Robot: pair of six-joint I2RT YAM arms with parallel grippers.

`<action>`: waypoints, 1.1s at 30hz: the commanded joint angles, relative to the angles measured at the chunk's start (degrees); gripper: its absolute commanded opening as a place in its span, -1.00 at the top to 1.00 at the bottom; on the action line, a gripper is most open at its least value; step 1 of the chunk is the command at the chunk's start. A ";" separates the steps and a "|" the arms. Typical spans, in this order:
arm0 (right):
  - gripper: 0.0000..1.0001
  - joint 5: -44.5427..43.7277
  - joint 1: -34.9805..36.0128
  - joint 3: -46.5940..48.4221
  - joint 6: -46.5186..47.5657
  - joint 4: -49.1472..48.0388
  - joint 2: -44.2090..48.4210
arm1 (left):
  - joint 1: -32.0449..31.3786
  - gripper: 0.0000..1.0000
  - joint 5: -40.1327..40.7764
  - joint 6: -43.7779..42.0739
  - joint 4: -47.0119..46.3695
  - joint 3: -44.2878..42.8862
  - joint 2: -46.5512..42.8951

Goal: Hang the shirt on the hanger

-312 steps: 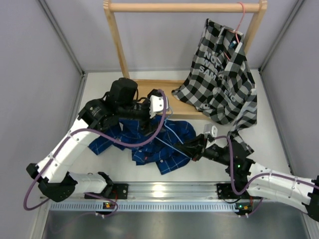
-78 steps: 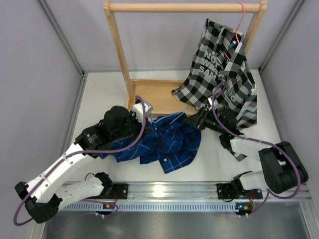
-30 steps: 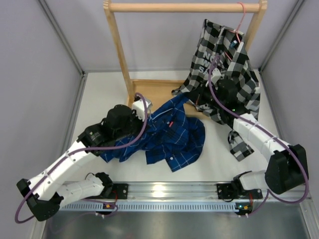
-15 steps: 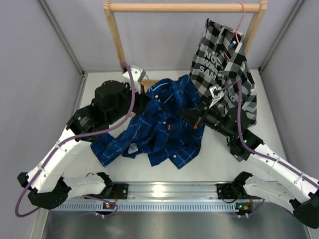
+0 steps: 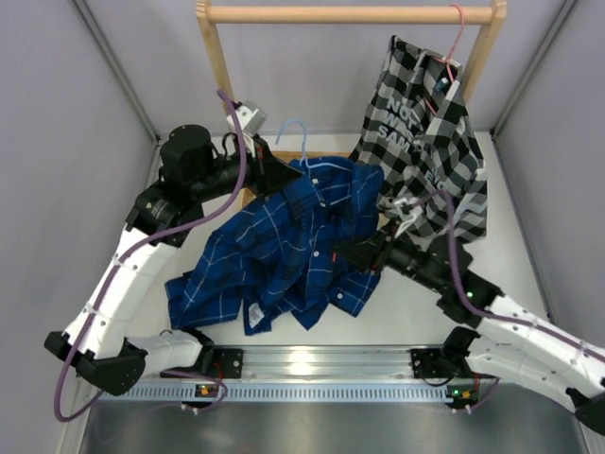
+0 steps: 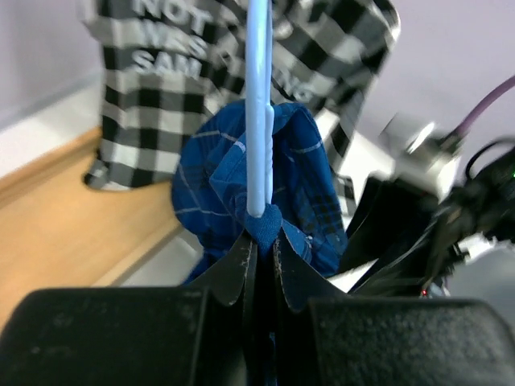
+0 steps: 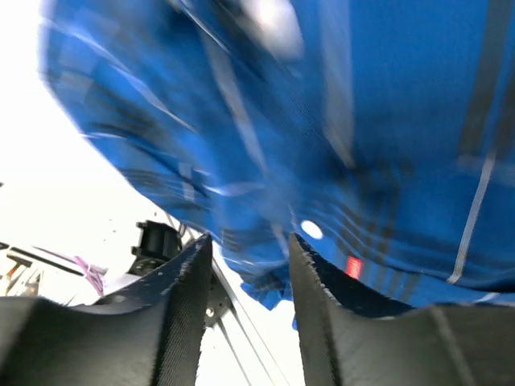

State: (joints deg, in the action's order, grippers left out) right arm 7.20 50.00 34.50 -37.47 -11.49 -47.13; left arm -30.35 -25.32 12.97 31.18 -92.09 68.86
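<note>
The dark blue plaid shirt [image 5: 284, 236] hangs from its collar end and drapes down to the table. My left gripper [image 5: 282, 174] is raised in front of the wooden rack and shut on a fold of the shirt [image 6: 265, 173]. The light-blue hanger [image 6: 257, 104] rises straight out of that fold; its hook [image 5: 295, 132] shows above the collar. My right gripper [image 5: 348, 255] is held above the table at the shirt's right side. In the right wrist view its jaws stand open with nothing between them, and the blurred shirt [image 7: 338, 121] is just beyond the fingertips [image 7: 189, 277].
A wooden rack [image 5: 350, 14] stands at the back on a wooden base [image 5: 269, 163]. A black-and-white checked shirt [image 5: 425, 132] hangs from it on a pink hanger [image 5: 458, 28], close to my right arm. A metal rail [image 5: 312, 364] runs along the near edge.
My left arm has lifted the shirt higher and back toward the rack, so the hanger hook now shows. My right gripper has opened, let go of the shirt and risen a little.
</note>
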 commanded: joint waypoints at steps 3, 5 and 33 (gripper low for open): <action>0.11 -3.25 0.80 6.17 11.27 19.45 18.10 | 0.20 1.00 -17.61 -4.97 -9.28 8.15 -3.91; 0.12 -1.50 0.89 9.60 15.47 28.92 18.83 | 0.20 1.00 -22.29 -6.99 -10.61 11.66 -4.96; 0.70 24.44 0.80 32.12 24.90 22.21 -4.55 | -11.22 1.00 -39.10 -17.89 -11.67 18.35 -2.33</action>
State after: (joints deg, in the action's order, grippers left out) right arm 30.52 50.15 66.26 -12.64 17.15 -52.16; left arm -41.36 -61.91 -3.18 23.55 -74.32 67.64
